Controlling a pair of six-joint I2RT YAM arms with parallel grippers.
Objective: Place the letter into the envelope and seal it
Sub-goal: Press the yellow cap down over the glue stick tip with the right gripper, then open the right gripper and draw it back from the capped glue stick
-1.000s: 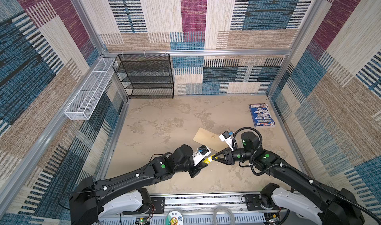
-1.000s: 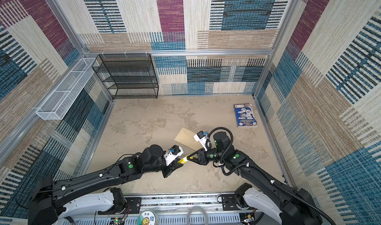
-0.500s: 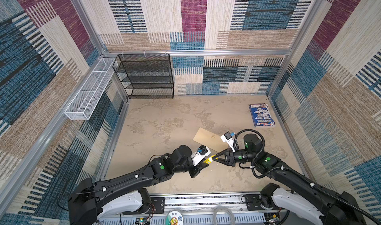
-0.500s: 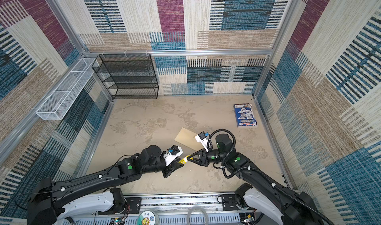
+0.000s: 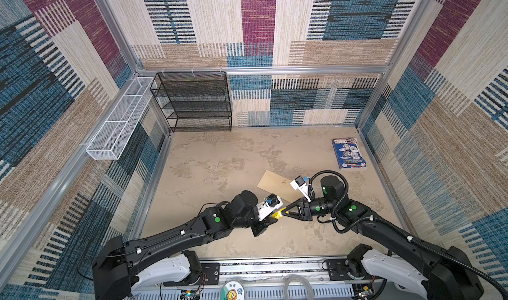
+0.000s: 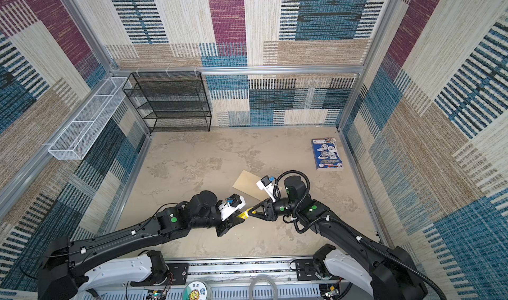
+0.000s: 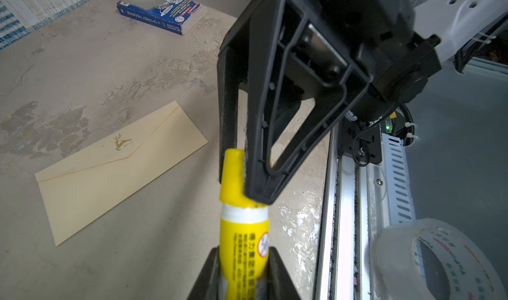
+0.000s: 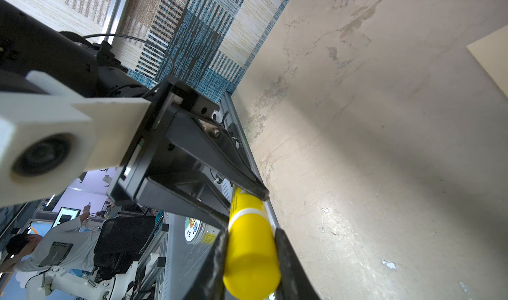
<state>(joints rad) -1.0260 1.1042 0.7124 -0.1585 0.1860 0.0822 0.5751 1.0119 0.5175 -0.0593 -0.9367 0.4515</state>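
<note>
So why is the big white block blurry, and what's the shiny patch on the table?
Right wrist view: the white camera mount sits very near the lens, so it is out of focus; light glares off the table. Left wrist view: the envelope is sharp, the tape roll soft.

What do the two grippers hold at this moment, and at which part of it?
One yellow glue stick: the left gripper grips its labelled body, the right gripper its cap.

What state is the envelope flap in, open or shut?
Shut: the flap lies flat on the envelope; whether it is glued, cannot tell.
</note>
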